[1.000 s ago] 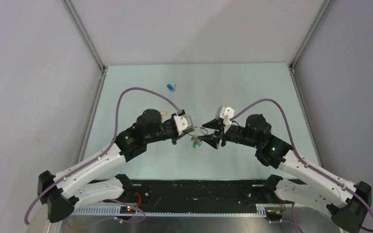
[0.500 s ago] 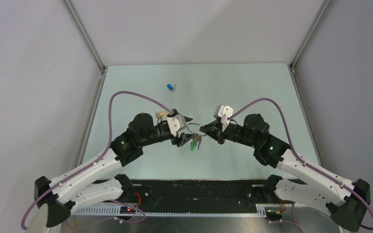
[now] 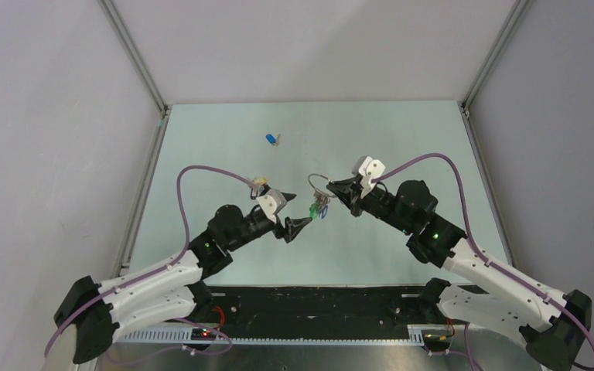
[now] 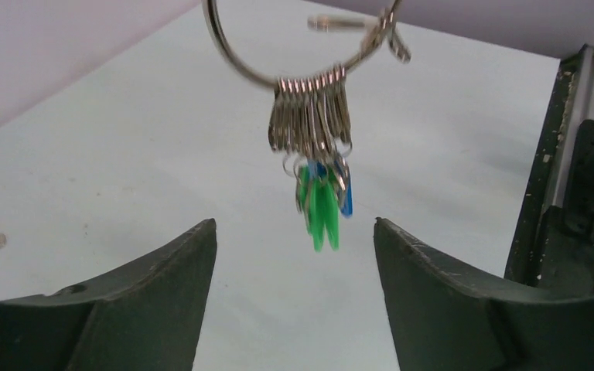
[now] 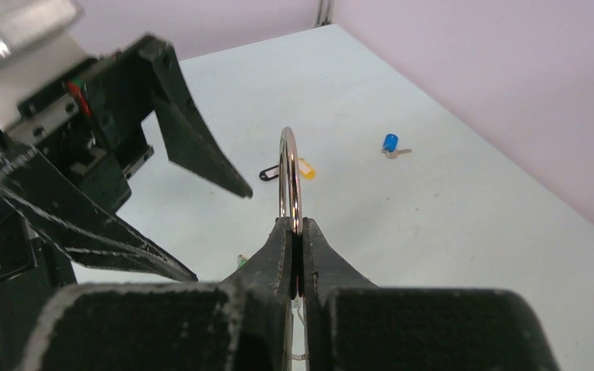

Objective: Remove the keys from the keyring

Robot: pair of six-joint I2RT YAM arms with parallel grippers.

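The silver keyring (image 5: 288, 178) stands edge-on in my right gripper (image 5: 294, 224), which is shut on its side. In the left wrist view the keyring (image 4: 240, 62) hangs in the air with several small metal loops (image 4: 309, 116) bunched on it. Green and blue keys (image 4: 321, 205) dangle below the loops. My left gripper (image 4: 294, 224) is open just under and short of the keys, touching nothing. From above, the keyring (image 3: 317, 182) and keys (image 3: 319, 209) sit between my left gripper (image 3: 294, 226) and my right gripper (image 3: 334, 187).
One loose blue-headed key (image 3: 271, 139) lies on the pale green table (image 3: 402, 139) toward the far left. A small yellow tag (image 5: 303, 168) with a black clip lies on the table beyond the ring. Grey walls close in the far side and both flanks.
My right gripper shut on the keyring and carried it up and away. My left gripper let go of the ring and opened.
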